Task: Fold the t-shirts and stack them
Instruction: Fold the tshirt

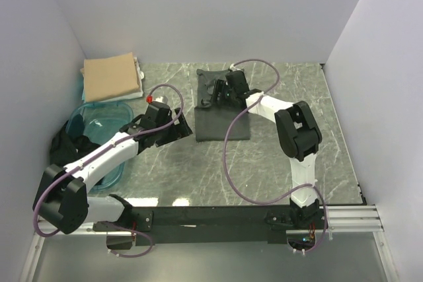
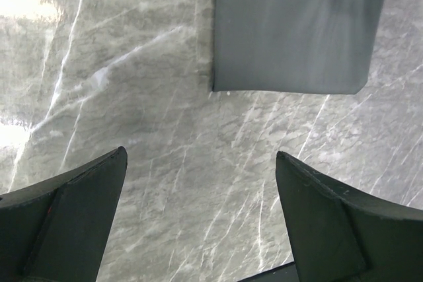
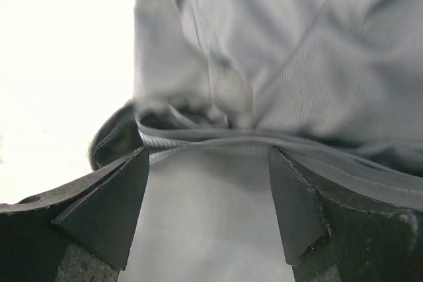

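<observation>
A see-through teal tub (image 1: pixel 109 105) sits at the left side of the grey marbled table (image 1: pixel 198 170), with plain white walls (image 1: pixel 198 11) on three sides

Left arm (image 1: pixel 99 156) and right arm (image 1: pixel 297 130) alike: white link shells, bulky black joints, a trailing mauve cable (image 1: pixel 225 150). Fingers (image 2: pixel 73 216) are matt black wedges. A red dot (image 1: pixel 150 98), perhaps a button, marks the left wrist.

Charcoal t-shirt (image 1: pixel 221 123), tan t-shirt (image 1: pixel 111 77), teal tub (image 1: pixel 106 122)
</observation>
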Robot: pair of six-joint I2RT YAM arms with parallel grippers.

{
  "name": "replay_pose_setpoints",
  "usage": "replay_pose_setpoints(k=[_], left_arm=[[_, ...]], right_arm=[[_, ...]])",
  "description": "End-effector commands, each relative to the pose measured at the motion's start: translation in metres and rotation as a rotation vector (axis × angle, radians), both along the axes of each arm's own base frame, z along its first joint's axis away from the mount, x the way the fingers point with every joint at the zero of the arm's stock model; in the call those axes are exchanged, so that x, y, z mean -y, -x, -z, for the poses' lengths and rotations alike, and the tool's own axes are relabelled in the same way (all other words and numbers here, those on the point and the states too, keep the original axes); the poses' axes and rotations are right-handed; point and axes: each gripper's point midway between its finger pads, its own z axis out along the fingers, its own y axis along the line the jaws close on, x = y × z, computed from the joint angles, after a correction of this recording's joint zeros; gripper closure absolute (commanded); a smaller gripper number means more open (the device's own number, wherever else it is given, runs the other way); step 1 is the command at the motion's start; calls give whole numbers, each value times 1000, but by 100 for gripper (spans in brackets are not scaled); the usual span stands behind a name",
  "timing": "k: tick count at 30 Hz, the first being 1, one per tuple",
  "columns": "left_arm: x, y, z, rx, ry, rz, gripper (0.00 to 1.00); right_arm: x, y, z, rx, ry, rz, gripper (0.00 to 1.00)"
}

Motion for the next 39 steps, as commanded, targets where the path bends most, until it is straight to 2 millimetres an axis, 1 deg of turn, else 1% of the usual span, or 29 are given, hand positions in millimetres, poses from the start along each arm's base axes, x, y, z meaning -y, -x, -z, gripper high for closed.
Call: replay_pose_setpoints(k=[1, 2, 3, 4, 6, 8, 9, 10, 11, 12, 13, 14, 15, 16, 17, 18, 19, 20, 21, 22, 23, 25, 27, 30, 33, 34, 35, 36, 39], left_arm=[[-3, 0, 5, -7, -6, -18, 1], [-3, 0, 6, -9, -9, -17, 1], [-3, 1, 6, -10, -7, -17, 1], [-3, 2, 7, -9, -5, -13, 1], [-2, 2, 6, -7, 0, -10, 1], [3, 1, 5, 0, 22, 3, 1], [5, 0, 7, -4, 25, 9, 1], [6, -1, 9, -2, 24, 10, 1], [11, -4, 8, 5, 43, 26, 1], [13, -6, 13, -7, 43, 27, 1], [16, -8, 13, -7, 46, 30, 1], [20, -11, 14, -6, 59, 46, 0], [24, -14, 18, -20, 56, 54, 1], [28, -16, 21, -27, 59, 65, 3], [32, -19, 22, -24, 66, 78, 5], [36, -19, 33, -58, 65, 92, 6], [40, -23, 32, -53, 68, 98, 12], [42, -26, 35, -57, 66, 105, 14], [44, -28, 44, -79, 58, 108, 18], [49, -32, 43, -77, 65, 122, 27], [51, -34, 46, -84, 63, 125, 30], [55, -41, 54, -100, 59, 127, 36], [60, -45, 61, -113, 57, 135, 37], [63, -49, 71, -135, 47, 136, 43], [62, -52, 82, -152, 29, 127, 53], [63, -53, 83, -153, 28, 128, 62], [64, -53, 84, -158, 29, 133, 65], [65, -55, 88, -167, 24, 136, 67], [64, -54, 96, -191, 7, 133, 85]], right_arm=[[-2, -54, -49, 184, -65, 101, 21], [1, -62, -44, 176, -69, 109, 21], [-2, -67, -47, 175, -84, 101, 21], [-4, -81, -67, 214, -101, 105, 21], [1, -89, -65, 189, -70, 107, 21], [3, -97, -99, 238, -71, 105, 21], [7, -95, -108, 253, -53, 103, 21], [15, -88, -105, 249, -29, 116, 21], [23, -80, -133, 291, -34, 129, 20], [30, -73, -137, 296, -31, 151, 20], [43, -58, -118, 259, -5, 174, 20], [51, -44, -140, 287, -23, 187, 20], [63, -34, -136, 260, -27, 213, 20], [73, -12, -107, 190, -2, 223, 20], [81, 1, -113, 185, -10, 237, 20], [89, 16, -100, 131, -7, 259, 20], [101, 36, -73, 63, 24, 273, 20], [105, 47, -72, 47, 17, 271, 20], [110, 58, -62, 12, 29, 270, 20], [117, 73, -45, -35, 47, 272, 20], [123, 79, -44, -44, 47, 280, 20], [129, 96, -27, -99, 53, 274, 24], [132, 110, -17, -134, 53, 257, 30], [138, 121, -7, -159, 46, 262, 32], [135, 125, -3, -162, 18, 239, 34], [135, 129, 1, -173, 16, 233, 35], [135, 130, 7, -187, 18, 232, 36], [135, 131, 10, -191, 21, 227, 39], [134, 129, 18, -207, 22, 224, 46]])
